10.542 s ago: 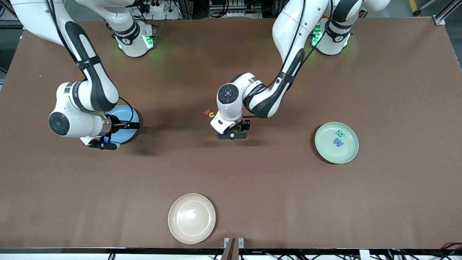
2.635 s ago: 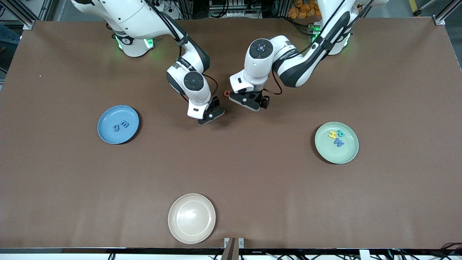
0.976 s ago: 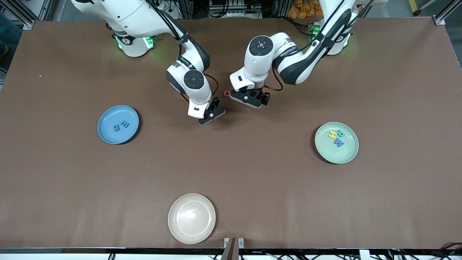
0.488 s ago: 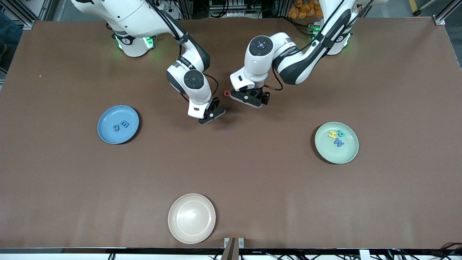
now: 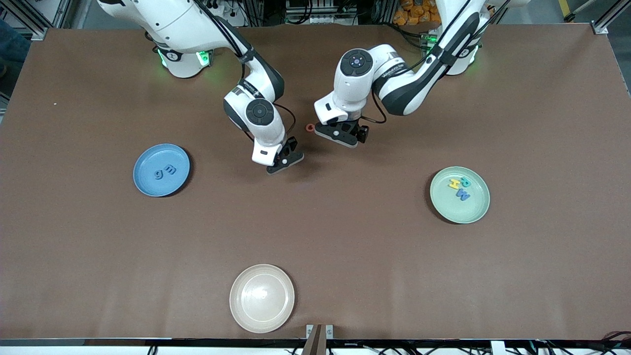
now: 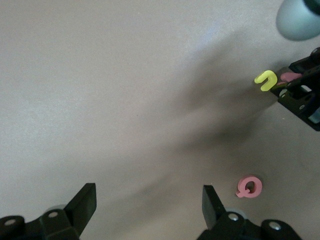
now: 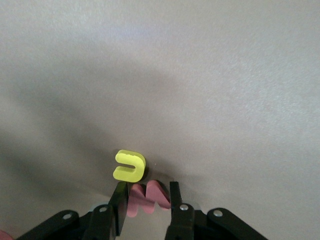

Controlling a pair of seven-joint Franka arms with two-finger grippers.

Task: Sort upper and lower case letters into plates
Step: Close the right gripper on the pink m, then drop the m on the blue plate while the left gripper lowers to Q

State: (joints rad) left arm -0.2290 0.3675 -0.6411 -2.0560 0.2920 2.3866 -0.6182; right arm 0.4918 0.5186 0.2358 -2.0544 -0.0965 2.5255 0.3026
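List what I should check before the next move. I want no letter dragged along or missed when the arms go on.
1. Right gripper grips the small red foam lowercase w: ok, fingers closed on it.
2. Small yellow foam lowercase u apart from that grip: cannot tell, it lies right beside the w.
3. Left gripper open: ok.
4. Small red foam capital Q between the left fingers: not ok, it lies outside them.
5. Round sky blue plate has room for the w: ok, only two blue letters lie in it.
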